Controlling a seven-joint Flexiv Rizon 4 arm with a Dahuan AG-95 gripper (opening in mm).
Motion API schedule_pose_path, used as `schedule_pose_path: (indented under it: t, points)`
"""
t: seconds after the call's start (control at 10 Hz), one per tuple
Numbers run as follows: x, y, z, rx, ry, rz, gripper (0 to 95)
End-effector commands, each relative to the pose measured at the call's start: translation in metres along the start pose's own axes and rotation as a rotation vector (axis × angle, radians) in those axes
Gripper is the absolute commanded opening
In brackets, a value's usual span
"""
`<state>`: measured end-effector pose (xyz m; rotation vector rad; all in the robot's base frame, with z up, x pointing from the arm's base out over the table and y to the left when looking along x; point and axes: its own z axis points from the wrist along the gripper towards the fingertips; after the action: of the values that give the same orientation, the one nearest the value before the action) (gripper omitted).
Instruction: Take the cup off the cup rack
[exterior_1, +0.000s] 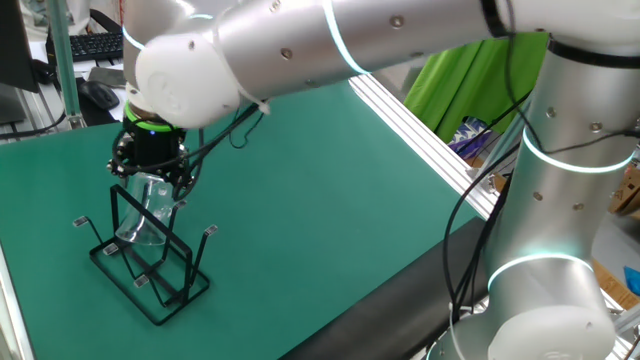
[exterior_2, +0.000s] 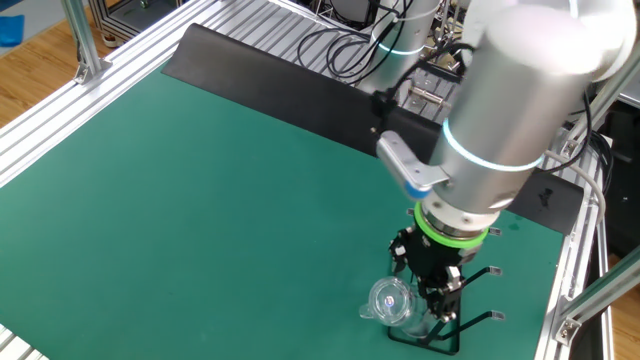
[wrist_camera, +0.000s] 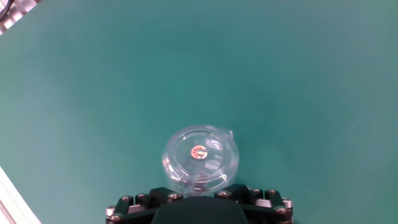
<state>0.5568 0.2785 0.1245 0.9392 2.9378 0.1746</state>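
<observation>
The clear cup (exterior_1: 145, 210) sits upside down and tilted on a slanted prong of the black wire cup rack (exterior_1: 127, 285), at the near-left of the green mat. My gripper (exterior_1: 152, 180) hangs right over it, open, with its fingers on either side of the cup's upturned base. From the other side, the cup (exterior_2: 390, 300) leans out to the left of the gripper (exterior_2: 432, 290), and the rack (exterior_2: 488, 271) is partly hidden behind the hand. In the hand view the cup's round base (wrist_camera: 200, 155) faces me, just past the black gripper housing (wrist_camera: 199, 211). The fingertips are out of that frame.
My silver arm (exterior_1: 330, 40) spans the mat from the right. Aluminium rails (exterior_1: 430, 140) edge the far side, with green cloth (exterior_1: 470, 80) behind them. A keyboard (exterior_1: 95, 45) and a mouse (exterior_1: 100, 95) lie beyond the mat's left corner. A black strip (exterior_2: 270, 70) borders the table.
</observation>
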Motion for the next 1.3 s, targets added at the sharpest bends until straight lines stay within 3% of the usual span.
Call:
schedule_pose_path:
  t: [0.1, 0.3, 0.5, 0.6, 0.9, 1.0, 1.1, 1.2, 1.3]
  points:
    - [0.0008, -0.0024, -0.0004, -0.007, -0.02, 0.009, 76.0]
    - [0.0008, -0.0024, -0.0004, -0.004, -0.037, 0.022, 76.0]
    - [0.0008, -0.0024, -0.0004, -0.029, -0.102, 0.014, 76.0]
    - [0.0007, -0.0024, -0.0003, -0.046, -0.149, 0.018, 76.0]
    - [-0.0001, -0.0016, 0.0006, -0.05, -0.162, -0.011, 76.0]
    - [-0.0013, -0.0015, 0.0001, -0.04, -0.175, -0.021, 76.0]
    - [-0.0025, -0.0013, -0.0003, -0.05, -0.194, -0.006, 76.0]
    - [-0.003, -0.0009, 0.0001, -0.06, -0.213, -0.003, 95.0]
    - [-0.0045, 0.0004, 0.0014, -0.06, -0.223, -0.008, 95.0]
